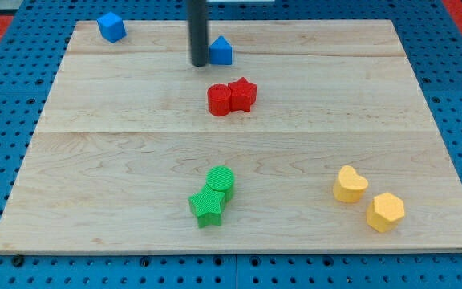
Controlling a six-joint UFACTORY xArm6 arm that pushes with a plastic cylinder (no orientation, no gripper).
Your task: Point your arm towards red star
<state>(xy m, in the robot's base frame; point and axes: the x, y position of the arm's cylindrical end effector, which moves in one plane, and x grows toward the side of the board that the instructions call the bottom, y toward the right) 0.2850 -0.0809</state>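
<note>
The red star [244, 94] lies a little above the board's middle, touching a red cylinder [220, 100] on its left. My rod comes down from the view's top and my tip [199, 63] rests on the board above and left of the red pair, apart from them. A blue block with a peaked top [220, 50] sits just right of my tip, touching or nearly touching the rod.
A blue cube [111, 26] sits at the top left corner of the wooden board [95, 160]. A green cylinder [220, 179] and a green star [207, 206] touch near the bottom middle. Two yellow blocks [350, 184] [385, 212] lie at the bottom right.
</note>
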